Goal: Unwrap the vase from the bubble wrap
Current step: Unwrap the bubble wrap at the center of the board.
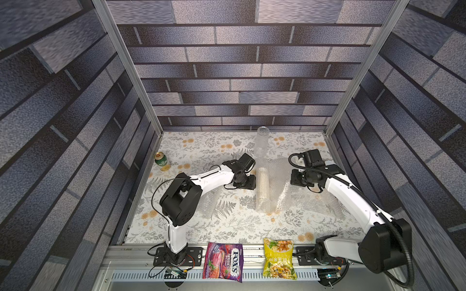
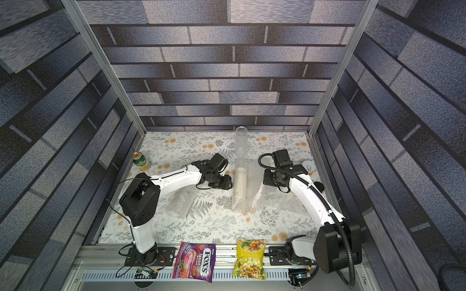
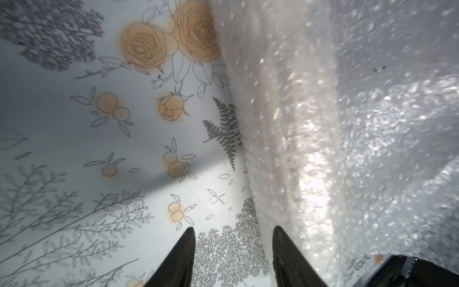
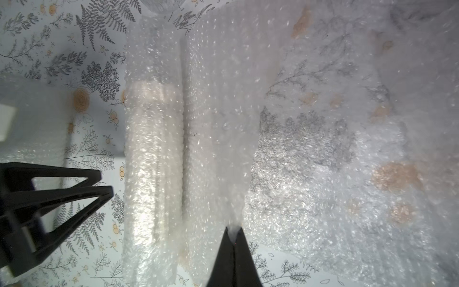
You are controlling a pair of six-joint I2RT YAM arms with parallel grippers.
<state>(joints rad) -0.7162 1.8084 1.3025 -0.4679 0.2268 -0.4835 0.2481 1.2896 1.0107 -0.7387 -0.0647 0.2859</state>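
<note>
The vase (image 1: 263, 186), a cream ribbed cylinder, lies on the flowered table, still rolled in bubble wrap (image 1: 305, 199) whose loose sheet spreads to its right. In the right wrist view my right gripper (image 4: 233, 229) is shut on a raised fold of the bubble wrap (image 4: 223, 124) beside the vase (image 4: 154, 159). My left gripper (image 3: 233, 229) is open just left of the wrapped vase (image 3: 293, 129). Nothing is between its jaws, and one fingertip (image 3: 279, 233) overlaps the wrap's edge. Both top views show the left gripper (image 1: 253, 183) and right gripper (image 1: 293, 182) flanking the roll.
A tall clear cylinder (image 1: 262, 141) stands behind the vase near the back wall. A green can (image 1: 161, 160) sits at the far left. Another bubble wrap piece (image 1: 211, 204) lies under the left arm. A purple candy bag (image 1: 223, 260) and a yellow snack bag (image 1: 279, 259) rest on the front rail.
</note>
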